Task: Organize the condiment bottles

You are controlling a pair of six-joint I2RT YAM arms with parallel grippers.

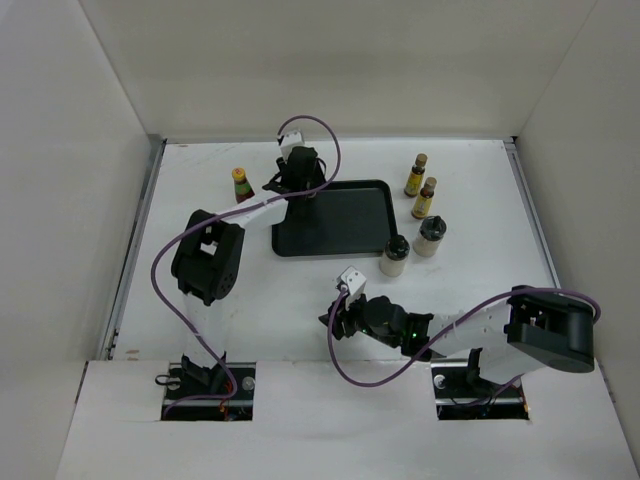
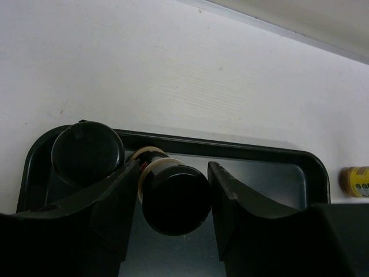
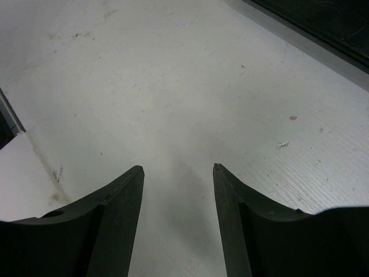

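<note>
Our left gripper point(image 2: 174, 170) is clamped on a short dark brown bottle point(image 2: 176, 199) between its fingers, the tray point(image 2: 259, 157) beneath. We judge it rigid, light, slippery glass, best gripped on the body under the cap. Our right gripper point(image 3: 177, 168) is parted, empty.

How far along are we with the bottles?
One dark bottle stands in the tray corner. The left gripper holds the second dark bottle beside it. Left outside: red bottle, two yellow-labelled bottles, two pale jars. Right gripper is open, empty.
</note>
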